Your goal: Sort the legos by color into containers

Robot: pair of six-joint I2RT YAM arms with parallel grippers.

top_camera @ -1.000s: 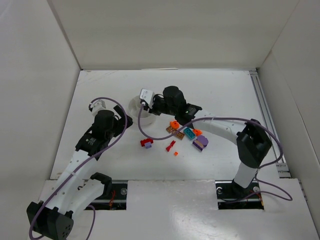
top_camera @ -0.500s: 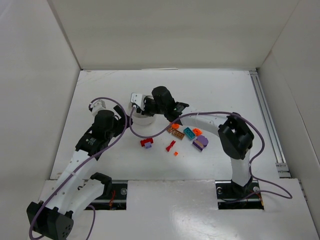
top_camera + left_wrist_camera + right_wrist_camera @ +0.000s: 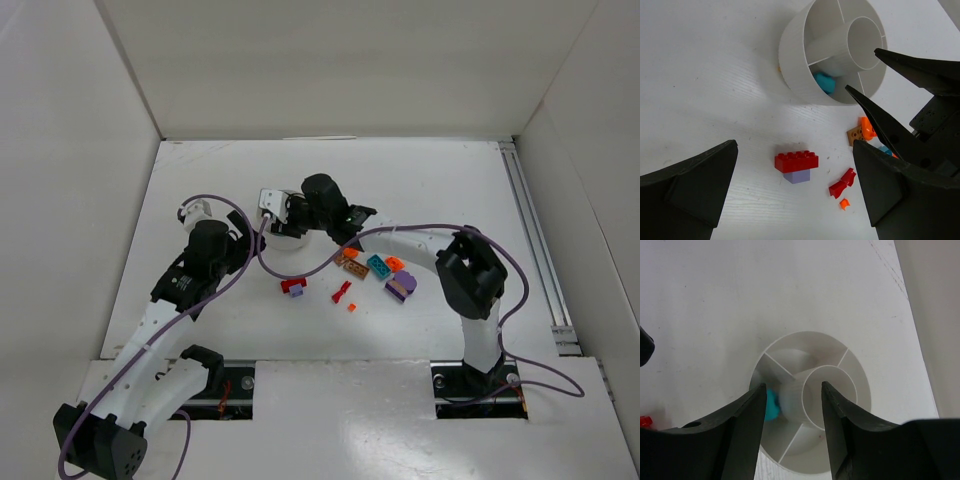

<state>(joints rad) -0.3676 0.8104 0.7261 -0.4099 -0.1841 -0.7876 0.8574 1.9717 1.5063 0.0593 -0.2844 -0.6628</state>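
Teal plastic toy brick [image 3: 824, 82] sits in a wedge compartment of round white divided dish [image 3: 795, 65]. Extended leftward, pitched down, right gripper [image 3: 792, 390] hovers over dish, fingers apart, empty. Beside dish, left gripper [image 3: 794, 145] hangs wide open.

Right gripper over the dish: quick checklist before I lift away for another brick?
1. Is the right gripper open, holding nothing: ok.
2. Is the teal brick lying inside a wedge of the dish: ok.
3. Is the dish upright: ok.
4. Is the left gripper open, apart from the dish: ok.
5. Is the red brick separate from the lavender brick: not ok, stacked.
6. What the other wedges hold: cannot tell, partly hidden.
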